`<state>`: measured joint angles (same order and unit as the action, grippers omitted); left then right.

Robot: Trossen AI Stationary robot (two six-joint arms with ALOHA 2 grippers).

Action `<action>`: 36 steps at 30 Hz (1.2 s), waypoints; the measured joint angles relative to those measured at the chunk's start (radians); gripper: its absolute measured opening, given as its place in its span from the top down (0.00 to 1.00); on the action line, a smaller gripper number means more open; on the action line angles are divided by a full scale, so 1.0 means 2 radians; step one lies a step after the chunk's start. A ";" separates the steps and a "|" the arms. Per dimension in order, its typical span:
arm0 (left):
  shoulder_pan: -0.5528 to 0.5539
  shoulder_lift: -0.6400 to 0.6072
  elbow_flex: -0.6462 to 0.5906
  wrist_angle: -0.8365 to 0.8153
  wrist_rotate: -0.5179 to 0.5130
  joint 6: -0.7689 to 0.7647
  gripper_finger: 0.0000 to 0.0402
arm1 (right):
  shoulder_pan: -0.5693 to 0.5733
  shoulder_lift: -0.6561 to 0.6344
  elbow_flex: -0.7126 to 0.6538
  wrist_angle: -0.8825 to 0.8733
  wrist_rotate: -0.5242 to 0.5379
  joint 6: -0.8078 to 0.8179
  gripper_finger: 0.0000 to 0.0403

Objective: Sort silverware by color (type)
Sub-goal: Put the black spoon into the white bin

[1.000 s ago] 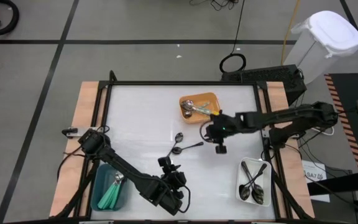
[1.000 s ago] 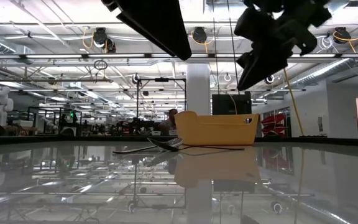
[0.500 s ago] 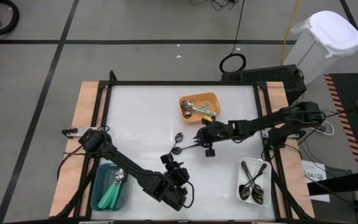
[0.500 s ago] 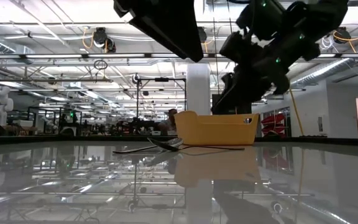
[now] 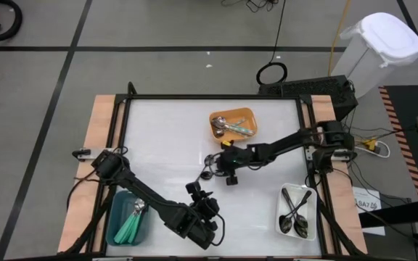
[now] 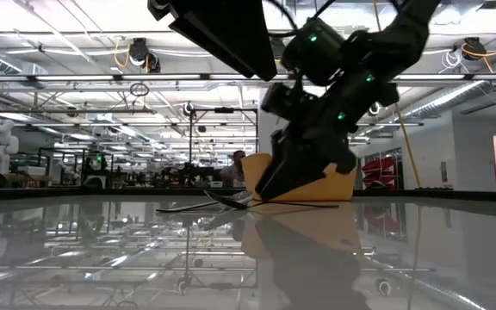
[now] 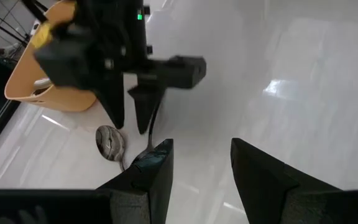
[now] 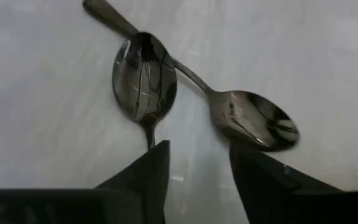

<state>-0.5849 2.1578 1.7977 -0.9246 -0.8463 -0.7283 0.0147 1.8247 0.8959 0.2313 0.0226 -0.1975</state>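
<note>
Mid-table (image 5: 165, 138), we hold the right pincer (image 8: 196, 163) released over two loose black metal spoons (image 8: 145, 78); next, clench on one handle. Left pincer (image 7: 197, 163) waits released nearby.

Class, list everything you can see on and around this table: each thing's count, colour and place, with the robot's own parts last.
Loose spoons: two, dark, table centre.
Orange tray: one, far side, holding spoons.
Teal tray: one, near left, holding teal-handled spoons.
White tray: one, near right, holding black spoons.
Table: one, white.
White bin: one, on the floor beyond the table.
Right gripper: open, over the loose spoons.
Left gripper: open, near centre.
</note>
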 joint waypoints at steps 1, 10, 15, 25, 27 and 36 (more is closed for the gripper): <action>-0.002 0.000 0.000 -0.002 0.000 -0.004 0.60 | 0.000 0.009 0.010 -0.009 0.000 -0.001 0.59; -0.027 0.000 0.000 -0.010 0.000 -0.022 0.60 | 0.000 0.026 0.055 -0.080 -0.009 -0.007 0.51; -0.030 0.000 0.000 -0.011 -0.004 -0.034 0.60 | 0.001 0.001 0.055 -0.108 -0.042 0.009 0.53; -0.026 0.000 0.000 -0.008 -0.006 -0.033 0.60 | 0.027 -0.010 0.055 -0.121 -0.055 0.027 0.53; -0.026 0.000 0.000 -0.008 -0.007 -0.031 0.60 | 0.032 -0.001 0.054 -0.124 -0.052 0.028 0.53; -0.020 0.000 0.000 -0.005 -0.010 -0.007 0.60 | 0.028 0.039 0.056 -0.110 -0.037 0.054 0.53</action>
<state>-0.6252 2.1578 1.7977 -0.9343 -0.8658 -0.7414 0.0717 1.9027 1.0080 0.0112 -0.0507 -0.0898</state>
